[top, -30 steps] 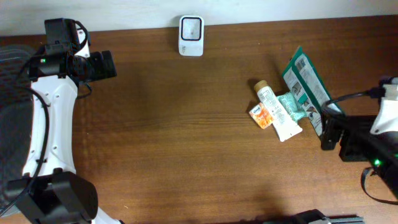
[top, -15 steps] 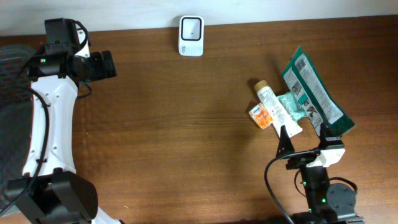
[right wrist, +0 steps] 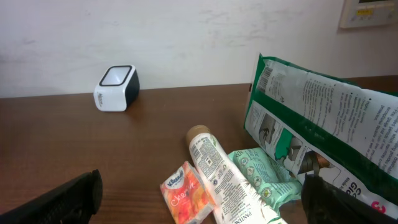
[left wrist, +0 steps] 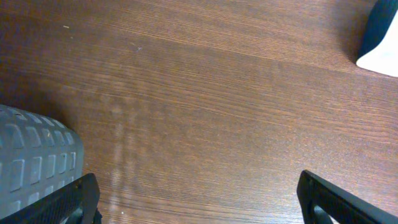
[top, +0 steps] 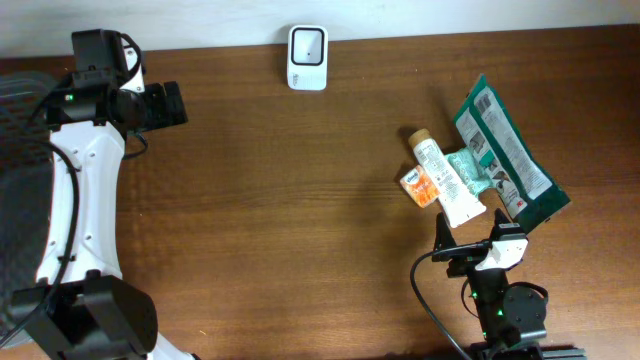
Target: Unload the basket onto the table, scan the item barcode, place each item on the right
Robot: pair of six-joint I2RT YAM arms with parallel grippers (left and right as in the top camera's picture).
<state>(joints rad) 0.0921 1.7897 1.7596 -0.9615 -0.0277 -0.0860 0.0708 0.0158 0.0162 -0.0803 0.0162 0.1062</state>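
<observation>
A white barcode scanner (top: pixel 307 57) stands at the table's far edge, also in the right wrist view (right wrist: pixel 116 87). The items lie in a cluster at the right: a white tube (top: pixel 445 180) (right wrist: pixel 222 174), an orange tissue pack (top: pixel 420 187) (right wrist: pixel 186 194), a mint green packet (top: pixel 470 170) (right wrist: pixel 261 177) and a large green bag (top: pixel 510 155) (right wrist: pixel 323 130). My right gripper (top: pixel 472 235) (right wrist: pixel 202 205) is open just in front of the cluster, facing it and holding nothing. My left gripper (top: pixel 180 103) (left wrist: pixel 199 208) is open over bare wood at the far left.
A grey perforated basket (left wrist: pixel 31 162) lies by the left arm at the table's left edge (top: pixel 15 110). A white wall backs the table behind the scanner. A corner of the scanner (left wrist: pixel 380 37) shows in the left wrist view.
My right arm has swung from the table's right edge to the near side of the item cluster and then shifted slightly left. The left arm and the items have not moved.
</observation>
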